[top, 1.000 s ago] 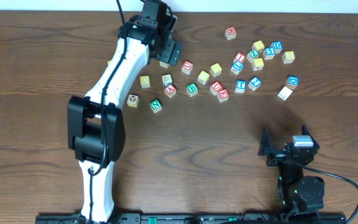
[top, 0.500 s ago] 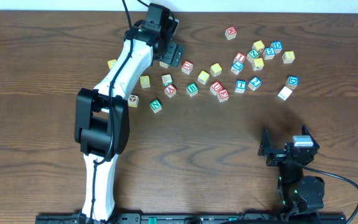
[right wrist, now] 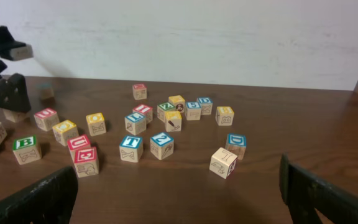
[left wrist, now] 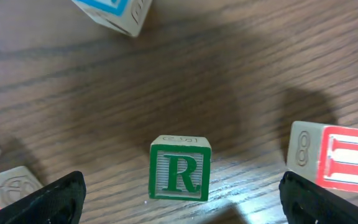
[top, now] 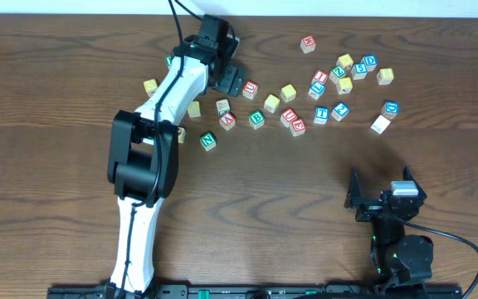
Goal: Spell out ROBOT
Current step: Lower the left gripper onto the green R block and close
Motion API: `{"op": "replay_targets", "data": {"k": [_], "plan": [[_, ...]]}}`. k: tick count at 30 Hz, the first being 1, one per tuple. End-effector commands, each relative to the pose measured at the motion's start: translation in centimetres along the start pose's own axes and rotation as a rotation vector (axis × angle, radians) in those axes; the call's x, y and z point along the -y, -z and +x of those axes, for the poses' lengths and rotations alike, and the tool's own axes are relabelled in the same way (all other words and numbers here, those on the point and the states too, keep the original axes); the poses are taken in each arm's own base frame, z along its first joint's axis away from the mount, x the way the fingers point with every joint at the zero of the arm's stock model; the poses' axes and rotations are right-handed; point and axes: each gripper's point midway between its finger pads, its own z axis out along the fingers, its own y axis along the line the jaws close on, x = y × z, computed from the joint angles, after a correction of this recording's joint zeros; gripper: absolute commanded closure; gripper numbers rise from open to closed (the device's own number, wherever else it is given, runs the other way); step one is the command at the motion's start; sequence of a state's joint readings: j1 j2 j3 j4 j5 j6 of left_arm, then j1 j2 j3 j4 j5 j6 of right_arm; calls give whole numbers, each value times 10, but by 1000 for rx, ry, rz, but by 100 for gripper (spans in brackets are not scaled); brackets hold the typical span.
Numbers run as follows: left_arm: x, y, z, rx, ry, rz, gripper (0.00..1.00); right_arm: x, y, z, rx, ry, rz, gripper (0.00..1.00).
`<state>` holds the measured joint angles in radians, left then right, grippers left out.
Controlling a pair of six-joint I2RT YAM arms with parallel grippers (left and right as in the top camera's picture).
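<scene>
A white-faced cube with a green R (left wrist: 179,177) stands upright on the table, just ahead of and between the wide-apart fingers of my open left gripper (left wrist: 182,210). From overhead that gripper (top: 230,79) covers the R cube. The green B cube (top: 256,119) (right wrist: 26,149) lies right of it, with two yellow-faced cubes (top: 271,103) (top: 289,91) beyond. The blue T cube (top: 321,114) (right wrist: 131,148) sits further right. My right gripper (top: 381,198) (right wrist: 179,208) hangs open and holds nothing at the near right, well short of the cubes.
A red U cube (left wrist: 337,158) (top: 250,89) stands close to my left gripper's right finger. A green N cube (top: 208,140) and red-lettered cubes (top: 294,122) lie among the scatter. More cubes cluster at the far right (top: 351,70). A pale wall runs behind the table.
My left arm has swung its elbow to the right, and its gripper has slid slightly nearer, over the R cube. The right arm has not moved.
</scene>
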<state>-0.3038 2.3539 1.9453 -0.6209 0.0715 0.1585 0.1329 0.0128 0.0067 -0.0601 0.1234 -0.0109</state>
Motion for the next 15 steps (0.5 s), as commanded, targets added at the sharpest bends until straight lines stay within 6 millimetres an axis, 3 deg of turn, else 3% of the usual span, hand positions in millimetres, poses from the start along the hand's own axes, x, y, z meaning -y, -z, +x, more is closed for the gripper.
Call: {"op": "replay_targets", "data": {"k": [1,15], "plan": [[-4,3,-5,14,-11,-15,2,1,0,1,-4,-10,5,1],[-4,-14,-1,17,-11,-15,2,2,0,1,-4,-10,6,1]]}}
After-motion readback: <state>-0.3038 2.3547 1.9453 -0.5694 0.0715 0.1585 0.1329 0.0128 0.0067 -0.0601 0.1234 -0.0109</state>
